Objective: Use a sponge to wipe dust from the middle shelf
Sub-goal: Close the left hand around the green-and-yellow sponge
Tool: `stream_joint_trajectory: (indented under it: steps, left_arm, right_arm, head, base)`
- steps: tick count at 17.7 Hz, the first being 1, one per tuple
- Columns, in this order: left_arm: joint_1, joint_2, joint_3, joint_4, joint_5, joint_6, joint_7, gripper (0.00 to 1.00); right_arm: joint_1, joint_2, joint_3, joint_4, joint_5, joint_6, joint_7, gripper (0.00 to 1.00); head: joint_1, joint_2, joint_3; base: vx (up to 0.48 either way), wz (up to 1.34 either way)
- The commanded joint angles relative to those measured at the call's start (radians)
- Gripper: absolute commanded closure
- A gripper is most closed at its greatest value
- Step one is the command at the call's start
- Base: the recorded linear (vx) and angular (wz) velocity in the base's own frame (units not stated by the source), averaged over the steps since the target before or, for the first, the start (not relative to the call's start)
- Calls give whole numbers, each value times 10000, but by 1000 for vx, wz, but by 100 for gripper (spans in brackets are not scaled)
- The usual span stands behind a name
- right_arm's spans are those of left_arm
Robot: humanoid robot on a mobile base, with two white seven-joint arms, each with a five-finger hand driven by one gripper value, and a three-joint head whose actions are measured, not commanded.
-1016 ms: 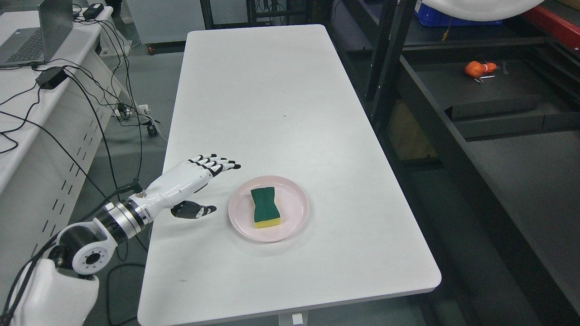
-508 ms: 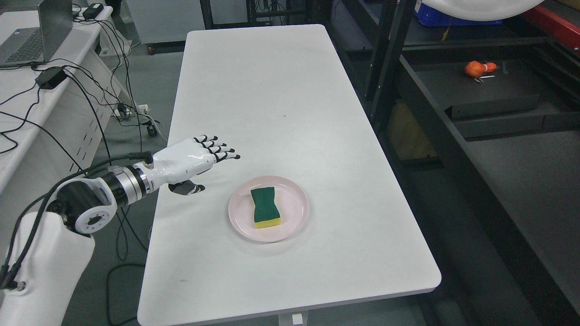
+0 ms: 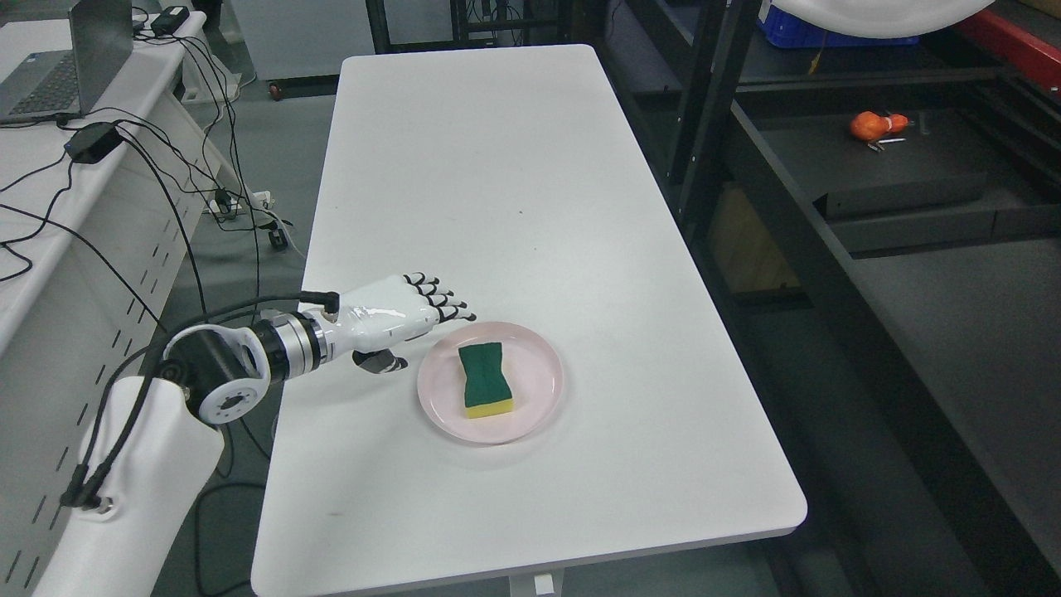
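White plastic with black fingertips, my left hand (image 3: 414, 319) sits at the centre left of the frame, above the worktop (image 3: 497, 166). Its fingers (image 3: 443, 300) are stretched out flat and a little apart, the thumb hangs below the palm, and it holds nothing. The fingertips are just over the left rim of the pink plate (image 3: 543, 410). On this plate, slightly lower than the middle of the frame, lies the sponge (image 3: 483, 380), green side up and yellow layer under it, not touched by the hand. At the right side of the frame I see the dark shelf unit (image 3: 879, 166), well apart from the sponge, with a small orange object (image 3: 870, 125) on one level. I judge the task is only at its beginning: the sponge is not yet grasped, and carrying it to the middle shelf and the wiping are all left. My right hand is not visible.
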Motion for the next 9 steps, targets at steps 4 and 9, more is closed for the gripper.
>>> stream_joint_trajectory:
  steps: [4, 9]
  left_arm:
    - [-523, -1245, -962, 985, -845, 8, -4, 15]
    - [-601, -1704, -1421, 1154, -1000, 23, -4, 16]
  right_arm:
    - [-14, -175, 0, -174, 0, 724, -8, 0]
    - [2, -175, 0, -174, 0, 739, 7, 0]
  head:
    - [0, 0, 0]
    - [0, 0, 0]
  base:
    - [0, 0]
    - [0, 0]
